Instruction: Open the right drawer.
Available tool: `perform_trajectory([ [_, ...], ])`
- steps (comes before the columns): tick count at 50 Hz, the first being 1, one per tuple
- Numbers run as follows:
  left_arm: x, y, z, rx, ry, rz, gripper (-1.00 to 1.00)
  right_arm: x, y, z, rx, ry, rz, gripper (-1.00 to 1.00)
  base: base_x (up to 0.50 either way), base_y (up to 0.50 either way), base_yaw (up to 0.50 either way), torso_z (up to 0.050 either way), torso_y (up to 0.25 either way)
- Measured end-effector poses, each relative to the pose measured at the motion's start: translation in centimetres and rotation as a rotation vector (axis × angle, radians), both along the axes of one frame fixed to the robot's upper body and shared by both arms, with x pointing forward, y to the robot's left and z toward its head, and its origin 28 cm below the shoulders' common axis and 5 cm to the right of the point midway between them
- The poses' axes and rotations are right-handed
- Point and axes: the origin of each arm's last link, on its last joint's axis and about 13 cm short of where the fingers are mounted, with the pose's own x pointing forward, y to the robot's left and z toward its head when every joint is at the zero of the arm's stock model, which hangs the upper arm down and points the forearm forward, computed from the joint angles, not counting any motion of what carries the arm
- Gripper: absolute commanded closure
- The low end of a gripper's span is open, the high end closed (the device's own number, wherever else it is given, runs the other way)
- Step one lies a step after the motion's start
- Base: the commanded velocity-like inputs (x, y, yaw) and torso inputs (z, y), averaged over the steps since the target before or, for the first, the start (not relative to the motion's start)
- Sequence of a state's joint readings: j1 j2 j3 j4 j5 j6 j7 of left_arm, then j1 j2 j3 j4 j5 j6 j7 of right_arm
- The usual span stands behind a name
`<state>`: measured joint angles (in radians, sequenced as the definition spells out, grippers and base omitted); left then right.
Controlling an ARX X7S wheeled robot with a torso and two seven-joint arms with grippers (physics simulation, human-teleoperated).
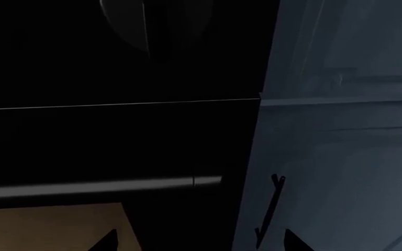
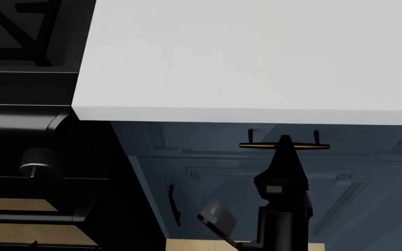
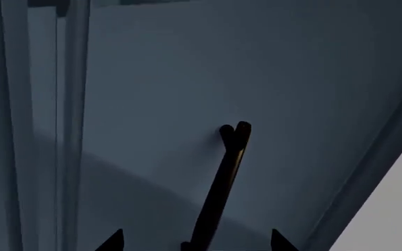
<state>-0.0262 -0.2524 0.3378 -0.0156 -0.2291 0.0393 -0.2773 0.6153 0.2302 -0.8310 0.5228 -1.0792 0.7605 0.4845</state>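
Observation:
The right drawer (image 2: 208, 137) is a shallow blue-grey front just under the white countertop, with a brass bar handle (image 2: 283, 146) on two dark posts. My right gripper (image 2: 285, 141) reaches up to that handle. In the right wrist view the handle (image 3: 225, 178) runs between the two dark fingertips (image 3: 113, 241), which stand wide apart. The right gripper (image 3: 195, 243) is open around the bar and I see no contact with it. My left gripper (image 1: 201, 243) is open and empty, facing the seam between the oven and the cabinet door.
A black oven front (image 2: 40, 157) with a knob stands left of the drawer, and its bar handle (image 1: 96, 187) shows in the left wrist view. Below the drawer is a taller blue-grey cabinet door (image 2: 257, 183) with a dark vertical handle (image 1: 271, 209). There is wood floor (image 1: 47, 227) below.

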Motion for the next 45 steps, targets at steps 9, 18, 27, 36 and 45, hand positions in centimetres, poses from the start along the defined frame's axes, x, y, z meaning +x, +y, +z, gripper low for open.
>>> perform_trajectory([
  [9,0.0,0.0,0.0,0.001,-0.001,-0.001,-1.00,0.3,0.1,0.2,0.032,-0.018,-0.001,-1.00,0.00,0.00,0.00,0.000,0.000],
  [18,0.0,0.0,0.0,0.001,-0.001,-0.001,-1.00,0.5,0.1,0.3,0.046,-0.026,-0.001,-1.00,0.00,0.00,0.00,0.000,0.000],
  [27,0.0,0.0,0.0,0.000,0.000,0.001,-1.00,0.9,0.1,0.6,0.055,-0.045,-0.001,-1.00,0.00,0.00,0.00,0.000,0.000],
  [36,0.0,0.0,0.0,0.001,-0.001,0.003,-1.00,1.3,0.1,0.7,0.052,-0.057,-0.002,-1.00,0.00,0.00,0.00,0.000,0.000],
  [45,0.0,0.0,0.0,0.001,-0.003,0.003,-1.00,1.8,0.0,0.4,0.073,-0.043,-0.001,1.00,0.00,0.00,0.00,0.000,0.000],
])
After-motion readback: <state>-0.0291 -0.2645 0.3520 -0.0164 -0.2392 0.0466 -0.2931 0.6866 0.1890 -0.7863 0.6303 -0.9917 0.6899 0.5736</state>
